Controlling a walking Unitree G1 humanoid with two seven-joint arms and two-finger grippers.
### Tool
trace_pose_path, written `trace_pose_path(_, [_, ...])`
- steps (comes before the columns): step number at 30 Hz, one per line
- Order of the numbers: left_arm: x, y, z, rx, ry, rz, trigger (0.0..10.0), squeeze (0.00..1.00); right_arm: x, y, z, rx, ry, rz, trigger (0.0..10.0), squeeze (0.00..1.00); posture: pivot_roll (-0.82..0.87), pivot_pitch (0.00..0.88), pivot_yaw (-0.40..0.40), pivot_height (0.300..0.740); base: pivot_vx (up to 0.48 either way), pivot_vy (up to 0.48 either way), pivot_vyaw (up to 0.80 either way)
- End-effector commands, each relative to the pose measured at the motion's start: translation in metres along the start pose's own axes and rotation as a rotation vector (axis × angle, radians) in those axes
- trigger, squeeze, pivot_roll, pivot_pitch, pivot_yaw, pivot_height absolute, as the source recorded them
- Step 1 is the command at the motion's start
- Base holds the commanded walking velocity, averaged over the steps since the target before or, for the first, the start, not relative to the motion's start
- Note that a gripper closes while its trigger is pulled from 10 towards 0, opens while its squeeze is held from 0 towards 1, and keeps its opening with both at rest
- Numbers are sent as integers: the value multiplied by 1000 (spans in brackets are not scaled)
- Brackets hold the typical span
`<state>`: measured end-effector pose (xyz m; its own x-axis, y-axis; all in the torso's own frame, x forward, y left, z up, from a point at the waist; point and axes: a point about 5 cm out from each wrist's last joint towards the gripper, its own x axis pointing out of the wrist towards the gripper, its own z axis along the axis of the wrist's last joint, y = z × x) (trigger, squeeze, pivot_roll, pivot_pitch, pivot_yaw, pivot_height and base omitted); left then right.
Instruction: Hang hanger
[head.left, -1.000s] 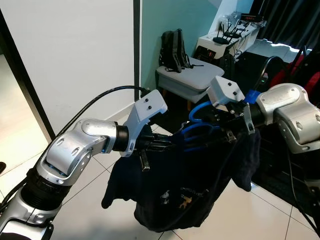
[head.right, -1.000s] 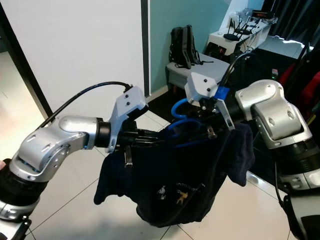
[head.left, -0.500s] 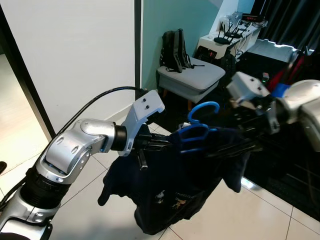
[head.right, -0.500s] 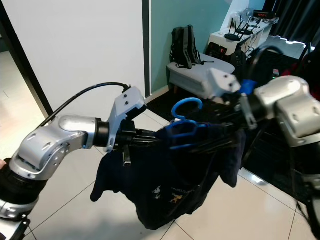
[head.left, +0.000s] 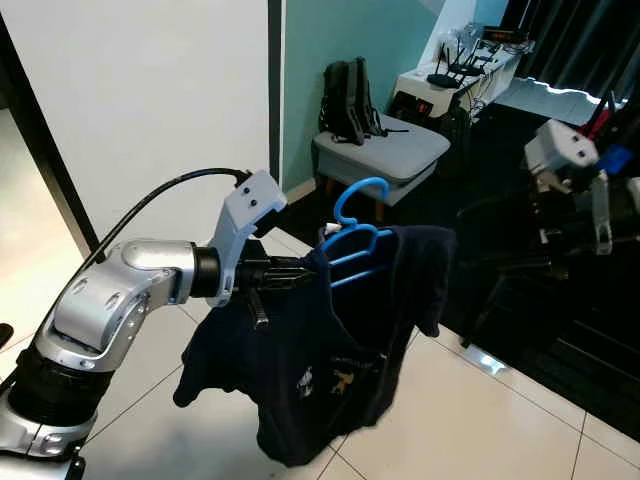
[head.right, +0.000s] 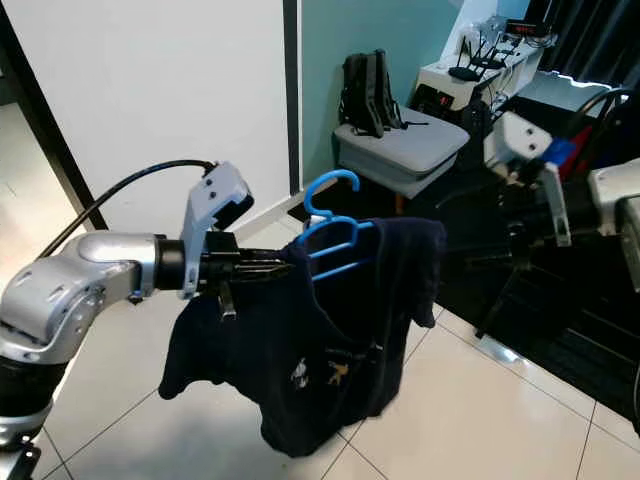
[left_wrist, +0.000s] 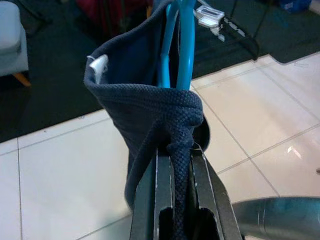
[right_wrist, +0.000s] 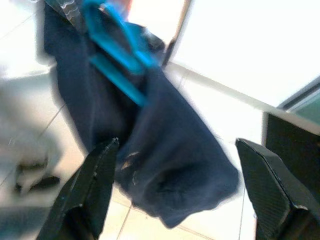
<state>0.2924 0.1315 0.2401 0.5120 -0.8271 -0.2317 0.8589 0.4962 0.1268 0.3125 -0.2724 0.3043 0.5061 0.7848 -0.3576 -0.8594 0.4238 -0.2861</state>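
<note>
we hold the blue hanger (head.left: 352, 236) out in front of us with our left gripper (head.left: 296, 273), whose fingers (left_wrist: 165, 197) are clamped on one shoulder of the dark shirt (head.left: 330, 360) and, we judge, on the hanger arm under the cloth. gripping there lets the garment drape freely below and leaves the hook (head.right: 328, 188) standing up clear, which is what we need for catching it over a rail. the far shoulder of the shirt rests on the hanger's other arm, which holds it up at least as high as the gripped side. our right gripper (right_wrist: 175, 175) is well apart from the shirt, off to the right near the dark rack area, its two fingers spread wide with nothing between them, looking back at the garment. behind it all stand a grey bench (head.left: 385, 158) with a black backpack (head.left: 345, 98), and white floor tiles (head.left: 480, 420) lie below. no rail is plainly visible, so the hanging step looks not yet begun.
</note>
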Motion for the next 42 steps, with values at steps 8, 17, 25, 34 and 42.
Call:
trace_pose_path(8, [3, 6, -74, -223, -16, 339, 10000, 0, 3, 9, -146, 655, -80, -710, 10000, 0, 1, 0, -57, 740, 0, 0, -92])
trace_pose_path(17, [6, -2, -112, -345, -75, 477, 10000, 0, 24, 48, -199, 879, -50, -871, 10000, 0, -7, 0, -59, 740, 0, 0, -756])
trace_pose_path(25, [9, -10, -146, -420, -104, 596, 10000, 0, 54, 95, -238, 907, 125, -960, 10000, 0, -15, 0, -62, 740, 0, 0, -766])
trace_pose_path(34, [7, 0, -138, -362, -144, 629, 10000, 0, 57, 100, -241, 905, 144, -1000, 10000, 0, -21, 0, -53, 740, 0, 0, -769])
trace_pose_path(42, [8, 3, -132, -308, -172, 636, 10000, 0, 61, 103, -242, 889, 160, -1017, 10000, 0, -26, 0, -47, 740, 0, 0, -769])
